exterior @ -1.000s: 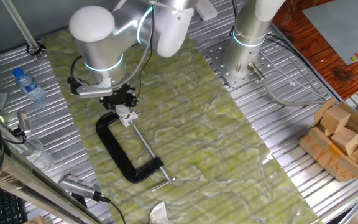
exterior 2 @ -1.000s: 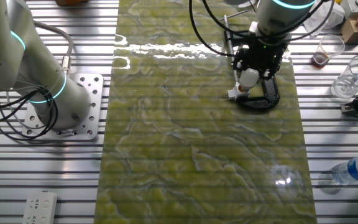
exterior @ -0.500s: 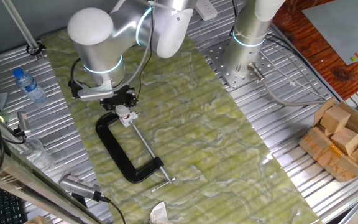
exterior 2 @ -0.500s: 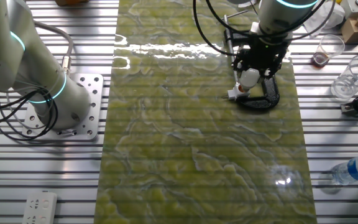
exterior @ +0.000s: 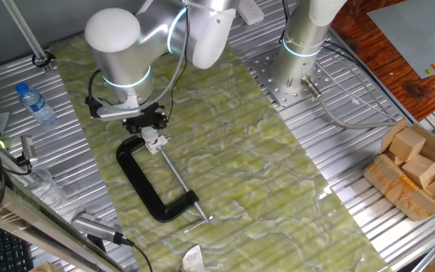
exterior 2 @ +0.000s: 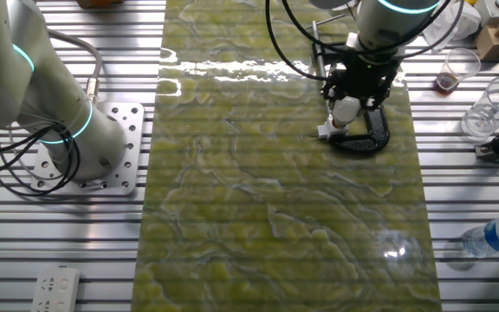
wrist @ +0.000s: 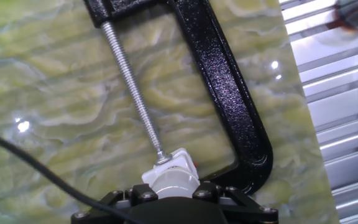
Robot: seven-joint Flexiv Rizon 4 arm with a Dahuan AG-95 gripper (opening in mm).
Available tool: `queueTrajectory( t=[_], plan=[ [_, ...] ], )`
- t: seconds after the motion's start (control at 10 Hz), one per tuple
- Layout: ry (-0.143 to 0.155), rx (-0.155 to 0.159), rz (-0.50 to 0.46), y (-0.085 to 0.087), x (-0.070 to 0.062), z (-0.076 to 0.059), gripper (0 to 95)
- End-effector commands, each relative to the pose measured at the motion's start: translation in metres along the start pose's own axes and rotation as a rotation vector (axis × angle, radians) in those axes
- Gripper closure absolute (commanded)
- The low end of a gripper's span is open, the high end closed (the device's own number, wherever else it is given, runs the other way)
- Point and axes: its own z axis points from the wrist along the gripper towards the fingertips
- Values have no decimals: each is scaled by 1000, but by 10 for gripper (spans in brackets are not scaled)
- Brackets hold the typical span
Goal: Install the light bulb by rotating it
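The small matte white globe light bulb (exterior 2: 346,109) is held between the fingers of the black two-finger gripper (exterior 2: 350,107), which is closed on it; in the hand view only the bulb's pale neck (wrist: 173,181) shows, directly beyond the fingertips. The neck is seated in a small white square lamp socket (wrist: 176,163) just below the gripper. The bulb is grasped from above, along its own axis, presumably so that a turn of the wrist is passed straight into the thread.

The socket is pinched inside a black cast-iron C-clamp (exterior: 146,185), which lies flat on the green marbled mat (exterior: 240,162). The clamp's threaded steel screw (wrist: 131,87) runs away from the gripper and its tip presses against the socket's far side, while the curved frame wraps round the side nearest the gripper. The clamp is judged to serve as a vice, so that the socket cannot spin with the bulb. How deep the bulb is already screwed in cannot be told.

One bulb, one socket, one clamp and one screw are counted. Well away from the gripper two clear plastic water bottles are seen, one (exterior: 35,103) at the mat's edge in one fixed view and one (exterior 2: 497,235) on the ribbed metal table (exterior 2: 76,251) in the other; whether they are the same bottle cannot be told. A second, idle robot base (exterior: 297,64) is bolted well beyond the gripper.
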Motion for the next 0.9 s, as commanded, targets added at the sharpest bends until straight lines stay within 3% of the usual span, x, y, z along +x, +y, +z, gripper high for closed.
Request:
queueTrajectory(
  t=[0.1,0.9],
  plan=[
    [-8,-4,1,0,1,1,950],
    [-11,5,-21,3,0,8,950]
  ],
)
